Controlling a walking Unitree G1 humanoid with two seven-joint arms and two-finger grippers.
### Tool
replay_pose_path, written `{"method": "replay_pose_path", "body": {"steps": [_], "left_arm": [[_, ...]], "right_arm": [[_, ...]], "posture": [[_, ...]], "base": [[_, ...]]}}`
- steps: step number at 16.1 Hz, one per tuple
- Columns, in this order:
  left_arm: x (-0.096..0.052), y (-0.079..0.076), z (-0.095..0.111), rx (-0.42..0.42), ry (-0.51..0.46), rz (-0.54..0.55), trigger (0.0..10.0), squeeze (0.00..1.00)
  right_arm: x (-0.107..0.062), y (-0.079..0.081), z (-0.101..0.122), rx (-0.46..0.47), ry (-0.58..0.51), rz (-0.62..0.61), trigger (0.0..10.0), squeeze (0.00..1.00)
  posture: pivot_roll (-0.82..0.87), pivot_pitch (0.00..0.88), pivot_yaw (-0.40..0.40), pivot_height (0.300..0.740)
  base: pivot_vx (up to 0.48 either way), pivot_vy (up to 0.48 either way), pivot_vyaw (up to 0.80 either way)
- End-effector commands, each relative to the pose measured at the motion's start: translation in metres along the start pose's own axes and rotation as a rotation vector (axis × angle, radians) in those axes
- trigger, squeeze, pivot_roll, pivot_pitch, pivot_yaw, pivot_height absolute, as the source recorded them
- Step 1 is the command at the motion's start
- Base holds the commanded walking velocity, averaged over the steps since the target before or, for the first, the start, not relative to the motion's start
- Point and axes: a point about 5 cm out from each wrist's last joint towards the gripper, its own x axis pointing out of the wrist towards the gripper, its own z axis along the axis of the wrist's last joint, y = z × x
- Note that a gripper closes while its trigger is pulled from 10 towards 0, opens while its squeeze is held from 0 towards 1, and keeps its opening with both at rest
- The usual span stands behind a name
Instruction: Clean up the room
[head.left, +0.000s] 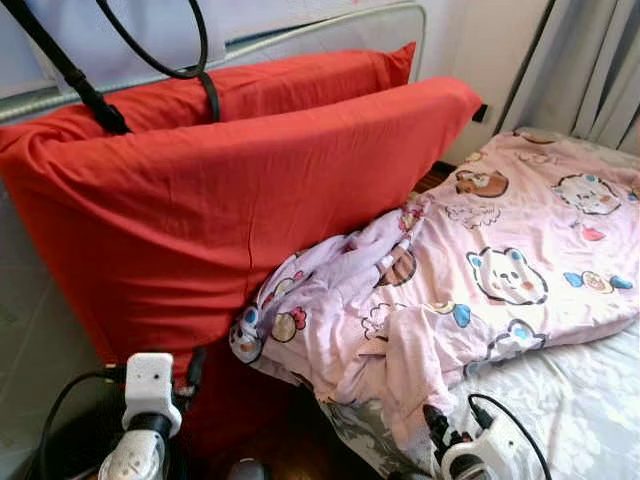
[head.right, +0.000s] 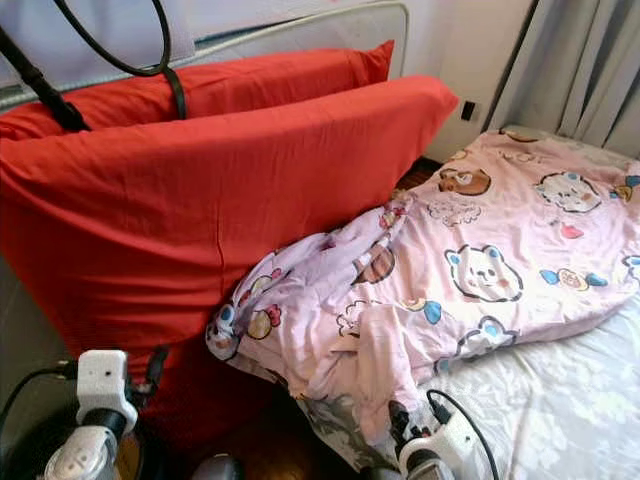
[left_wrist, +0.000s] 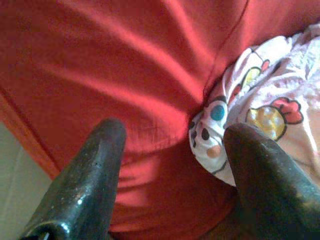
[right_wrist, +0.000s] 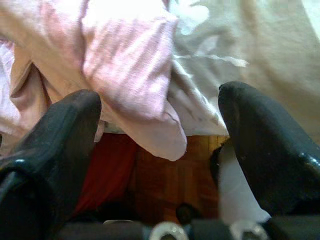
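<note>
Two pillows (head.left: 230, 210) stand left against the headboard (head.left: 330, 25) (one behind the other), the quilt (head.left: 470, 270) bunched on the bed right.

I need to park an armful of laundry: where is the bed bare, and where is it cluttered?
Bare: the pale floral sheet at the bed's near right corner, below the pink cartoon-print blanket. Crowded: the blanket bunches against two red pillows standing at the left. Both open grippers, left gripper and right gripper, face that bunched edge.

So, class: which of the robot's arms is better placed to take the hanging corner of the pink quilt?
Probably right: the right gripper, fingers open, points at the pink quilt corner; the left gripper faces the red pillow.
</note>
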Motion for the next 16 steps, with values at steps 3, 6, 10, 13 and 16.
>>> {"method": "replay_pose_path", "body": {"steps": [3, 6, 10, 13, 16], "left_arm": [[-0.004, 0.006, 0.013, 0.047, -0.027, 0.003, 10.0, 0.00], [-0.013, 0.011, 0.020, 0.051, -0.030, 0.031, 10.0, 0.00], [-0.006, 0.007, 0.038, 0.041, -0.072, 0.017, 10.0, 0.00], [-0.007, 0.007, 0.051, 0.045, -0.093, 0.006, 10.0, 0.00], [-0.015, 0.013, 0.058, 0.081, -0.093, 0.007, 10.0, 0.00]], "right_arm": [[0.004, 0.012, 0.003, -0.039, 0.011, 0.046, 10.0, 0.00], [0.004, 0.012, -0.001, -0.061, 0.020, 0.036, 10.0, 0.00], [0.004, 0.014, -0.001, -0.061, 0.010, 0.028, 10.0, 0.00], [0.004, 0.016, -0.003, -0.070, 0.008, 0.041, 10.0, 0.00], [0.007, 0.032, -0.005, -0.089, 0.004, 0.110, 10.0, 0.00]], "posture": [[0.18, 0.119, -0.029, 0.637], [0.21, 0.149, -0.037, 0.637], [0.24, 0.187, -0.026, 0.637], [0.27, 0.198, -0.011, 0.637], [0.31, 0.213, 0.004, 0.637]], "base": [[0.000, 0.000, 0.00], [0.000, 0.000, 0.00], [0.000, 0.000, 0.00], [0.000, 0.000, 0.00], [0.000, 0.000, 0.00]]}}
